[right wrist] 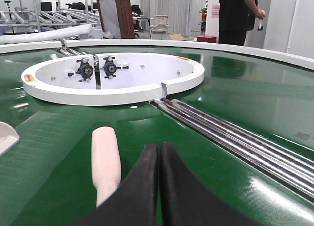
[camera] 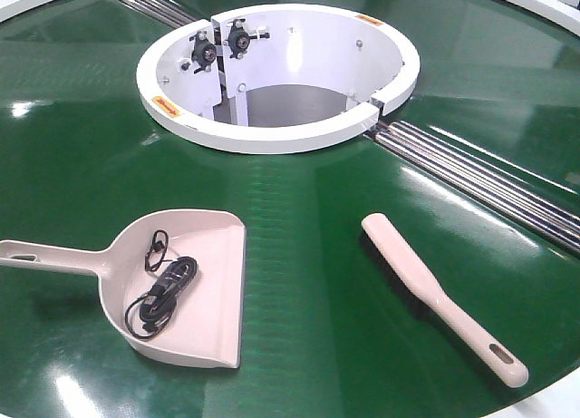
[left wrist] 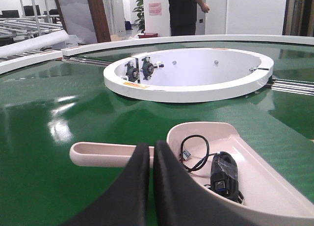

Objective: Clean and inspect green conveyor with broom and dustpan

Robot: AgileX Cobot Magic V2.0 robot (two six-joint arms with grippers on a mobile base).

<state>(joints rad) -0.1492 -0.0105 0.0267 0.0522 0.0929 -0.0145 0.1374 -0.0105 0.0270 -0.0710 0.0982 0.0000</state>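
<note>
The green conveyor (camera: 299, 255) fills the front view, with its white central ring (camera: 272, 132) and silver rollers (camera: 480, 178). The dustpan (camera: 195, 296) lies at the left with a coiled black cable (camera: 161, 291) inside it, handle pointing left. The broom (camera: 435, 296) lies at the right, bristles down, slotted handle end nearest the front edge. My left gripper (left wrist: 151, 150) is shut and empty, well above the table, short of the dustpan (left wrist: 230, 152) and pointing towards it. My right gripper (right wrist: 158, 148) is shut and empty, beside the broom (right wrist: 106, 160), which lies to its left. Neither gripper shows in the front view.
The ring housing holds two black bearing blocks (camera: 220, 44). The rollers run from the ring to the right edge (right wrist: 235, 133). A person (right wrist: 238, 15) stands beyond the far rim. Racks and shelving (right wrist: 49, 15) stand at the back left.
</note>
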